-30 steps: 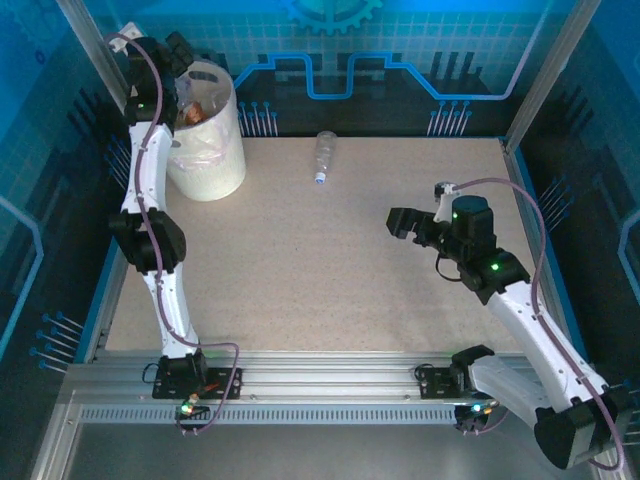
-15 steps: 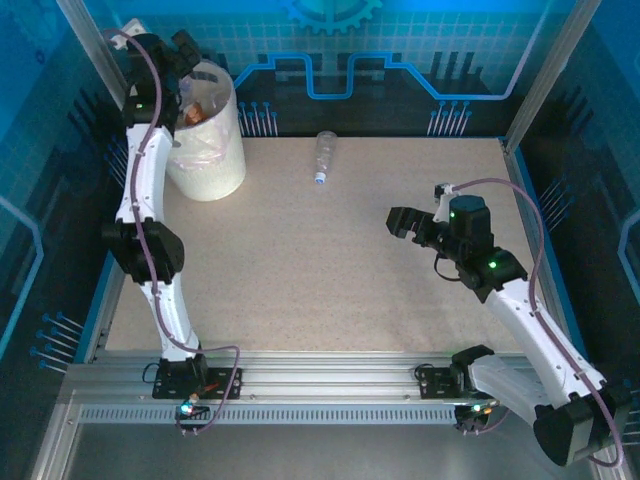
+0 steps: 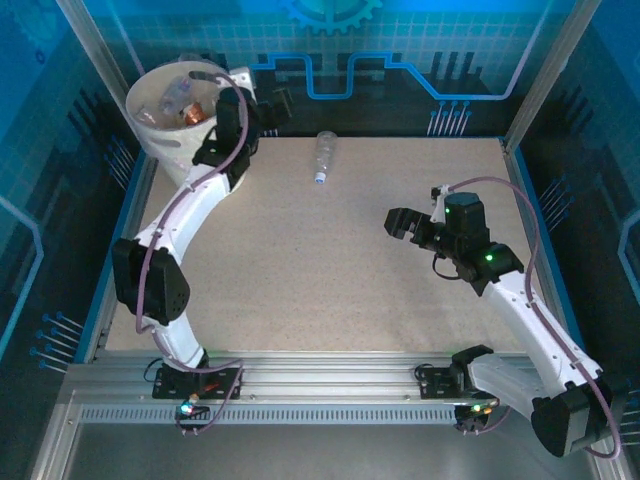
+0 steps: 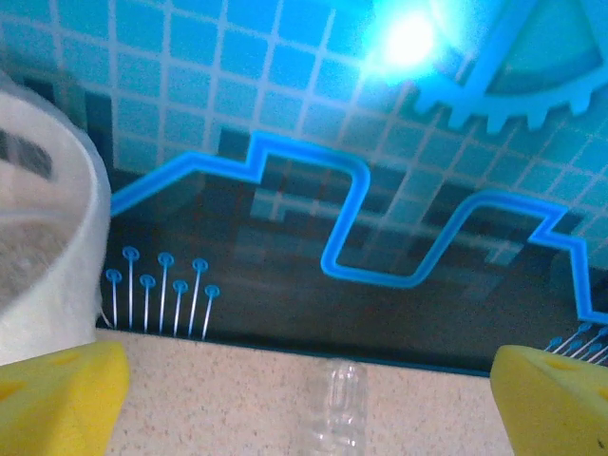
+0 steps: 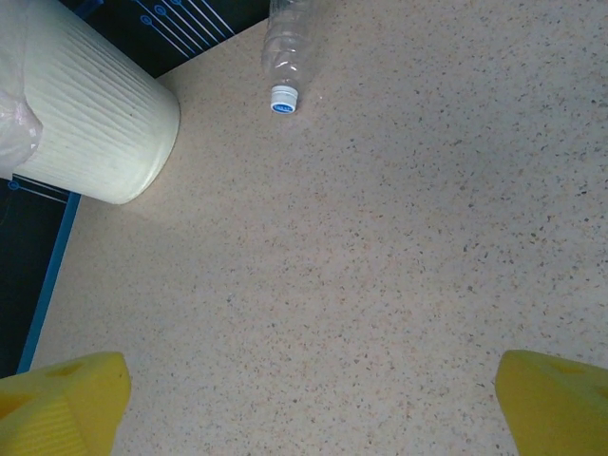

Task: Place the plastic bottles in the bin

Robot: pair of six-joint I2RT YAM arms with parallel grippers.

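**Top view.** One loose bottle (image 3: 322,152) lies on the table (image 3: 330,290) at twelve o'clock, near the far edge, with its cap toward six. Another bottle and a copper-coloured item rest inside the bin (image 3: 158,135) at eleven o'clock, which appears tilted. The left gripper (image 3: 272,104), jaws spread wide and empty, hovers between the bin and the loose bottle. The right gripper (image 3: 398,222), likewise spread and empty, hangs at three o'clock.

**Step judged:** reaching for the loose bottle. Straddle its body across the long axis and close gently, since thin plastic may roll or crush. Keep the forearm clear of the bin.
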